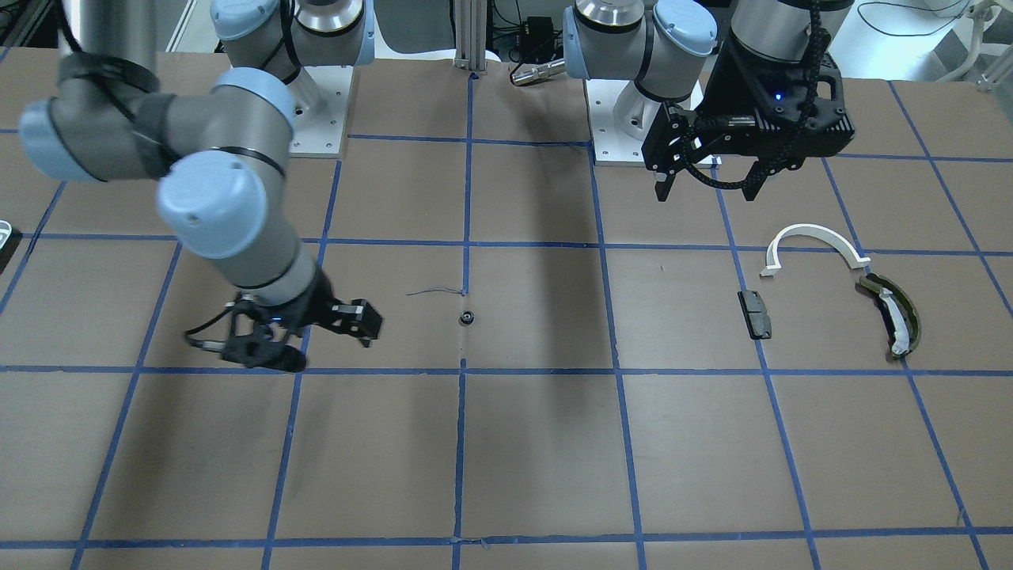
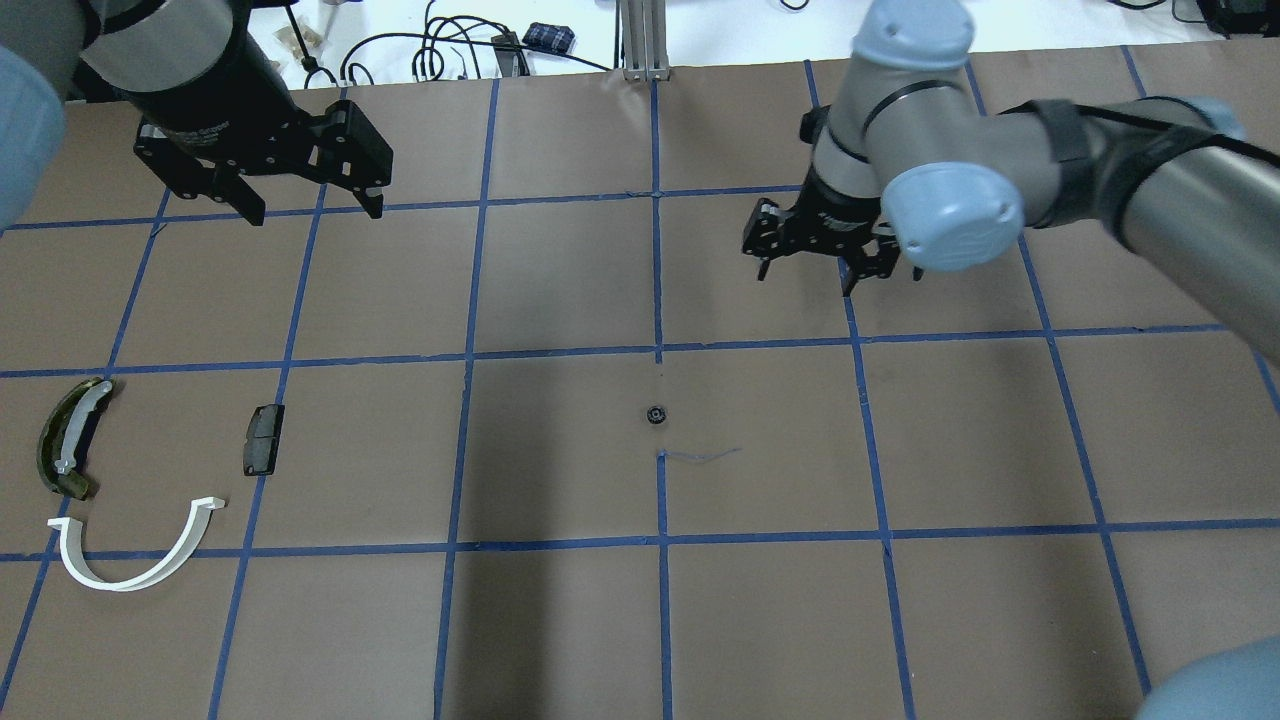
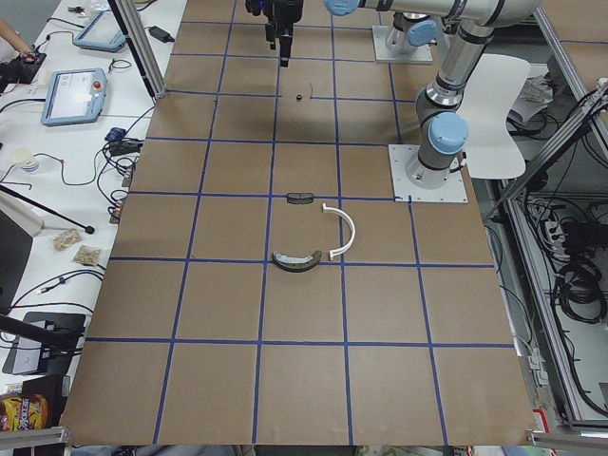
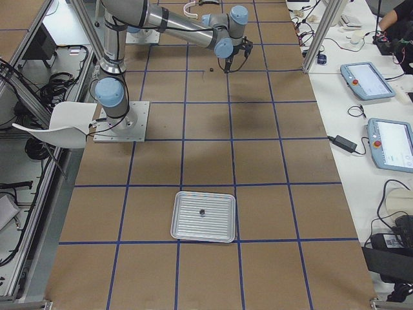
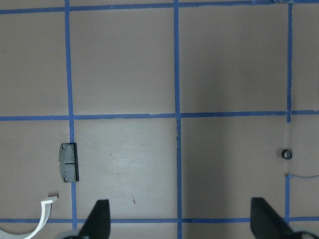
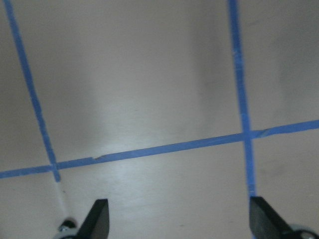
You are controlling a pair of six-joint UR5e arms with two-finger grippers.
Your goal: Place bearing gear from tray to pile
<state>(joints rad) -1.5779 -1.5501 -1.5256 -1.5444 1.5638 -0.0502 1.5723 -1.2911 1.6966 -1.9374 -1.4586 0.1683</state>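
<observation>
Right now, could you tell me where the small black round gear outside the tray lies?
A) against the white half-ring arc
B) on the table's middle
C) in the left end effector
B: the small black round gear lies alone on the brown paper-covered table, beside its centre blue tape line.

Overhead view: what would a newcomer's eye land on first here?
A tiny dark bearing gear lies alone near the table's centre, the open, empty right gripper hovering beyond it. The left gripper hangs open near the pile: white half-ring, olive curved piece, dark block. In the exterior right view, another small dark part sits in the tray.
</observation>
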